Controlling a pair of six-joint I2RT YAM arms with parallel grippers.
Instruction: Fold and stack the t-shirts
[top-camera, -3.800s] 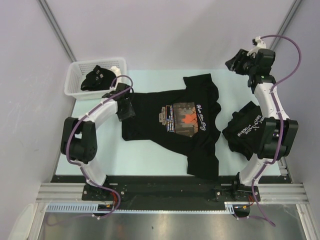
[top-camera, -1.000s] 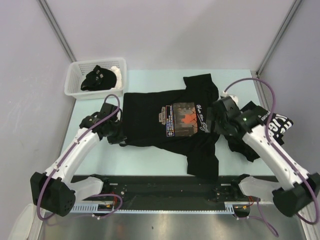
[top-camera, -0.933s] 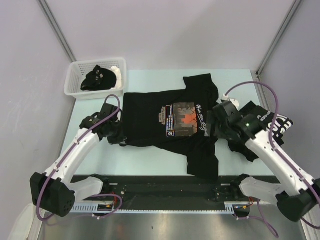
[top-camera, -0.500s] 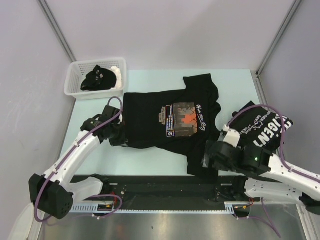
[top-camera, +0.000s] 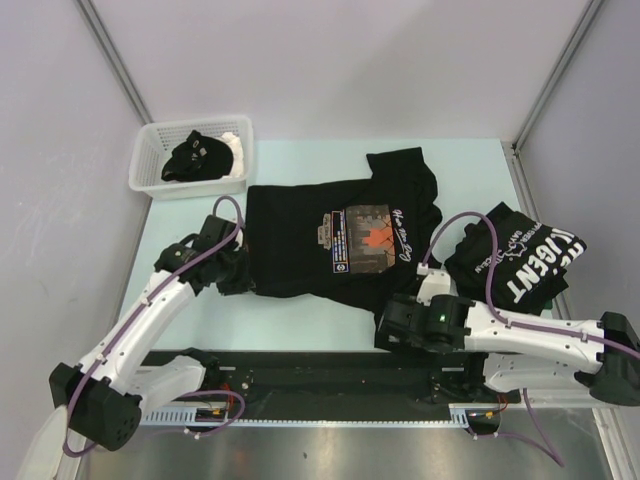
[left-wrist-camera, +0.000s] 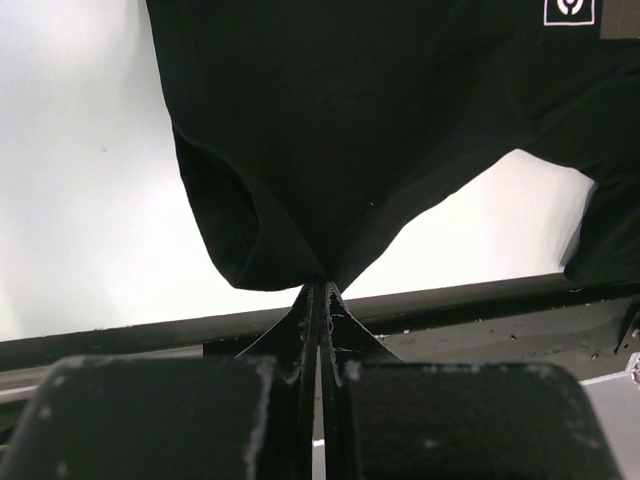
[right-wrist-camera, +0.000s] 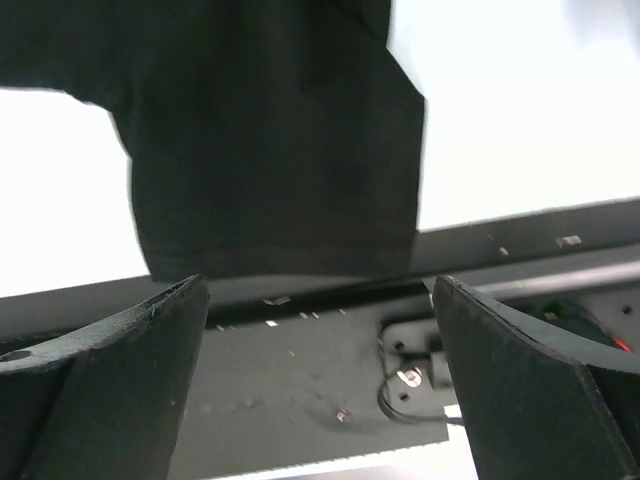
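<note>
Top view, surface: pale green table (top-camera: 330, 160) with a black rail along its near edge and grey walls around it.
Top view, basket: white slotted basket (top-camera: 150, 170), beyond the left pincer at the far left corner, with dark cloth inside.
Top view, left pincer: left pincer (top-camera: 232, 272) is pressed together, pinching the near hem corner of the printed t-shirt (top-camera: 300, 240), which lies spread flat to its right.
Top view, right pincer: right pincer (top-camera: 393, 325) is spread wide with nothing held, at the printed t-shirt's near sleeve. The folded lettered t-shirt (top-camera: 520, 262) is beyond it, to its right.
Left wrist: 2 fingertips (left-wrist-camera: 312, 292) meet on a black fabric corner, with the table bright on both sides.
Right wrist: 2 fingers (right-wrist-camera: 130, 350) stand far apart, and the sleeve end lies ahead between them, at the rail. Cannot tell if they touch it.
</note>
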